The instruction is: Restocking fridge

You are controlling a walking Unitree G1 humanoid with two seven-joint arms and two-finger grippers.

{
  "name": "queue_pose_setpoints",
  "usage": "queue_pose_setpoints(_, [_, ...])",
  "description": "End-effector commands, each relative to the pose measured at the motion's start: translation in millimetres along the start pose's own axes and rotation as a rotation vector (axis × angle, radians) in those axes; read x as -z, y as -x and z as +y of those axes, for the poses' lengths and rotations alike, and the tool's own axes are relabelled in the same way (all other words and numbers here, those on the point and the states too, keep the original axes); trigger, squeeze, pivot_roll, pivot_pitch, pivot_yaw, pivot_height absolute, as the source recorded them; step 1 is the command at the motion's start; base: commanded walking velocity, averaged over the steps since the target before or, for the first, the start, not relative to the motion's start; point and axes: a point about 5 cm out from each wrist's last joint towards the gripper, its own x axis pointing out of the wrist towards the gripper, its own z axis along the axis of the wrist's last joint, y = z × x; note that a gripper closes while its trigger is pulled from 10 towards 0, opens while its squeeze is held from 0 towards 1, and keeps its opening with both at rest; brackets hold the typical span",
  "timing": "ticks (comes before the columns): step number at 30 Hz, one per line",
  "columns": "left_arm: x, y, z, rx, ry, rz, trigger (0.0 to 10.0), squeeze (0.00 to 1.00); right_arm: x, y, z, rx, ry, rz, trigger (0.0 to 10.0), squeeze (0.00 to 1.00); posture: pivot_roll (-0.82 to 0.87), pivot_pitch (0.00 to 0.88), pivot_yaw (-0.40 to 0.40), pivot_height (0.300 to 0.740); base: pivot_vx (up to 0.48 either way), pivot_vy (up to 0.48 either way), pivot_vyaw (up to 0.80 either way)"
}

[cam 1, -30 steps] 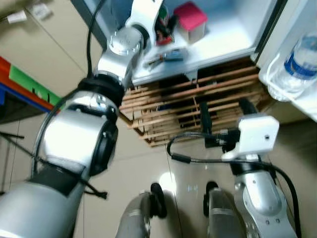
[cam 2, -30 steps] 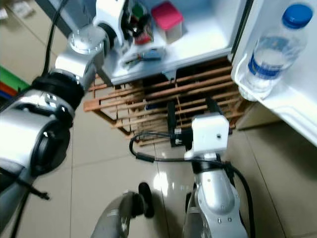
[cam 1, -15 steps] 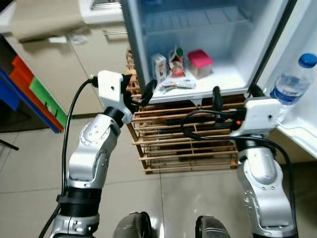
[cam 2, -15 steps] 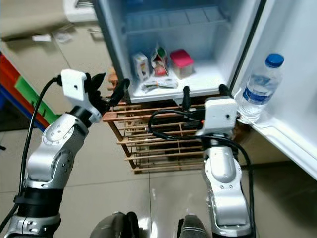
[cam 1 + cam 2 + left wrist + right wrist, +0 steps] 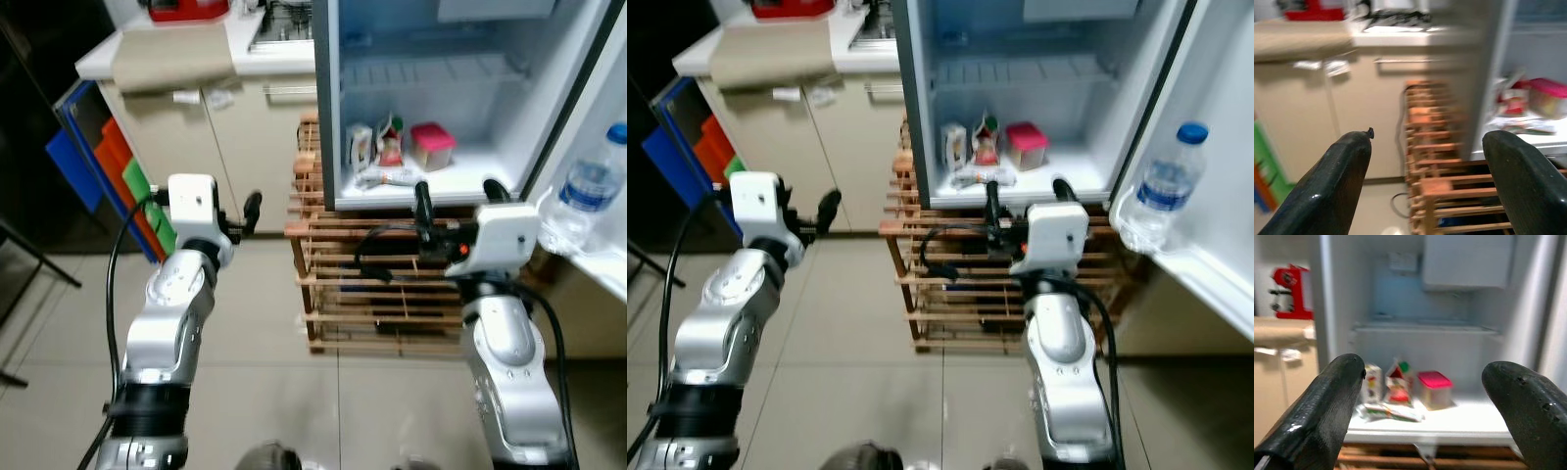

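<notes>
The open fridge [image 5: 470, 176] has one stocked shelf with a white carton [image 5: 359, 147], a red and green carton [image 5: 390, 147], a pink-lidded tub [image 5: 432, 145] and a flat packet [image 5: 387, 177] in front. A water bottle [image 5: 588, 191] stands in the door shelf on the right. My left gripper [image 5: 245, 215] is held up left of the fridge, open and empty, with its fingers [image 5: 1337, 176] wide apart. My right gripper [image 5: 458, 193] hovers just before the shelf's front edge, open and empty, and the same tub [image 5: 1434, 389] shows between its fingers [image 5: 1327, 401].
A wooden slatted rack [image 5: 382, 284] stands under the fridge, straight ahead. The fridge door [image 5: 607, 117] hangs open on the right. A counter [image 5: 167, 49] with beige cabinets runs at the back left. Blue, orange and green bins [image 5: 98, 157] lean by it. Tiled floor lies below.
The camera has risen and the whole picture has shifted. My left gripper has come back out of the fridge shelf and swung left of the fridge. The right gripper stays before the shelf.
</notes>
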Motion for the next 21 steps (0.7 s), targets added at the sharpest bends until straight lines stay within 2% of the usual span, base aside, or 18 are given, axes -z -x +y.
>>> queue_pose_setpoints(1, [-3.7,-4.0,-5.2,0.032,0.002,-0.008,10.0,0.0,-1.0,0.0,-2.4,0.015,0.002,-0.012,10.0,0.63,-0.16,0.003,0.107,0.74,0.442,0.0,0.0])
queue_pose_setpoints(7, [-6.5,-7.2,-12.8,0.045,0.012,-0.036,10.0,0.0,6.1,-0.7,-9.3,0.035,0.005,0.014,10.0,0.63,-0.17,0.002,0.103,0.74,0.444,0.0,0.0])
queue_pose_setpoints(13, [-6.5,-6.0,-13.3,0.039,0.019,-0.043,10.0,0.0,8.9,0.1,-8.3,0.025,0.004,0.027,10.0,0.63,-0.17,0.002,0.099,0.74,0.443,0.0,0.0])
queue_pose_setpoints(21, [-8.5,-6.7,-19.8,0.095,-0.018,-0.056,10.0,0.0,14.0,5.9,-5.5,0.02,0.0,0.043,10.0,0.64,-0.17,0.0,0.108,0.74,0.45,0.0,0.0])
